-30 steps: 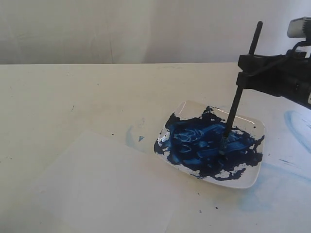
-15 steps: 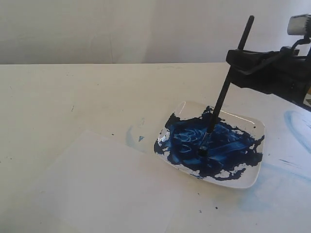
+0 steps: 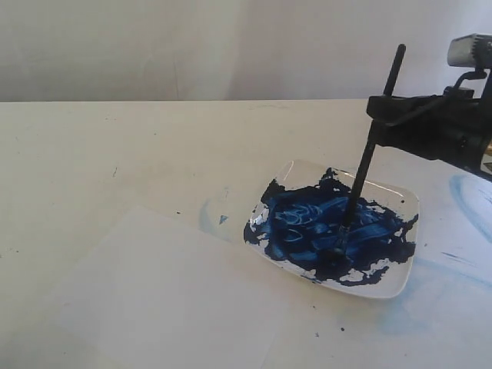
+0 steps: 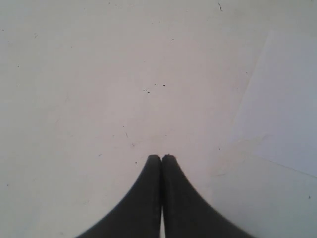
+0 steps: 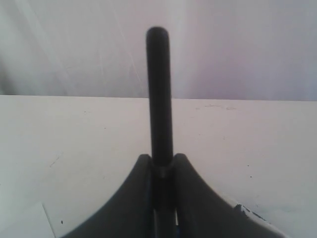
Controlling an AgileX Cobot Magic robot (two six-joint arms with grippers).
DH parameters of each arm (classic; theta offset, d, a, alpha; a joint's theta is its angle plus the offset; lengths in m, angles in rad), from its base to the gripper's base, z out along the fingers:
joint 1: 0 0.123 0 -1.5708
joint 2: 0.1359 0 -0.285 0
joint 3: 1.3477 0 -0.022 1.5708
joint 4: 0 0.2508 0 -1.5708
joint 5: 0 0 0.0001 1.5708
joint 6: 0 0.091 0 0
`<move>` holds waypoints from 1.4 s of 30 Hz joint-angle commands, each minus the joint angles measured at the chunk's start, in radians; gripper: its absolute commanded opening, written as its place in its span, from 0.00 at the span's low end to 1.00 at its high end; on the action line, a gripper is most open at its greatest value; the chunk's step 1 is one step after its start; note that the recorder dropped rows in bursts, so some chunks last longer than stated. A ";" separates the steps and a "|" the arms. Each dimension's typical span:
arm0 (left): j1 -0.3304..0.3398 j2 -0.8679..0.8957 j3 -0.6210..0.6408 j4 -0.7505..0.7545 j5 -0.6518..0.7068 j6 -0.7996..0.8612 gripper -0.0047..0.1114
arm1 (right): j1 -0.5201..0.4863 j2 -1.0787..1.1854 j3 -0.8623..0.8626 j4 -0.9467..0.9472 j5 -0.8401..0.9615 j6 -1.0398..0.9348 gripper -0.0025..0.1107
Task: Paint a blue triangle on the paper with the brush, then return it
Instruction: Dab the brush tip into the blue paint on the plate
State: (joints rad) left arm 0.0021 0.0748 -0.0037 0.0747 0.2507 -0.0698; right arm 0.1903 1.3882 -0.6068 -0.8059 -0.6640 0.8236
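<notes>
My right gripper (image 3: pixel 378 123) is shut on the brush (image 3: pixel 361 177), a long black-handled stick held nearly upright. Its tip rests in the dark-blue paint of the white dish (image 3: pixel 400 280). In the right wrist view the brush handle (image 5: pixel 158 89) stands up between my right gripper's (image 5: pixel 161 159) closed fingers. The paper (image 3: pixel 154 300), a large pale sheet, lies flat to the left of the dish and carries no paint marks; no blue triangle shows on it. My left gripper (image 4: pixel 161 157) is shut on nothing above bare table, with the paper's corner (image 4: pixel 287 109) beside it.
Pale-blue stains (image 3: pixel 469 196) mark the table to the right of the dish, and a smaller smear (image 3: pixel 211 217) sits between dish and paper. A light wall runs behind the table's far edge. The dish holds a broad pool of blue paint (image 3: pixel 323 227).
The brush tip has moved within the paint pool, first to the left, then back right toward the dish's near side. The handle has tilted and straightened with it. My left gripper shows no earlier frame.
</notes>
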 commanded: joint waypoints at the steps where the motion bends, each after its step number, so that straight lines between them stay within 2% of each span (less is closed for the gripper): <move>1: -0.005 0.007 0.004 0.002 0.001 -0.002 0.04 | 0.000 0.002 0.002 -0.006 0.064 -0.019 0.02; 6: -0.005 0.007 0.004 0.002 0.001 -0.002 0.04 | 0.000 0.002 0.002 0.005 0.075 -0.093 0.02; 25: -0.005 0.007 0.004 0.002 0.001 -0.002 0.04 | -0.002 -0.020 -0.024 0.102 0.041 -0.147 0.02; 31: -0.005 0.007 0.004 0.002 0.001 -0.002 0.04 | -0.002 -0.060 -0.039 0.084 0.087 -0.159 0.02; 36: -0.005 0.007 0.004 0.002 0.001 -0.002 0.04 | -0.002 -0.064 -0.039 -0.030 0.144 -0.174 0.02; 42: -0.005 0.007 0.004 0.002 0.001 -0.002 0.04 | 0.000 -0.064 -0.039 -0.050 0.139 -0.165 0.02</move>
State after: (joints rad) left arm 0.0021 0.0748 -0.0037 0.0747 0.2507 -0.0698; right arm 0.1903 1.3314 -0.6419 -0.8403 -0.5256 0.6622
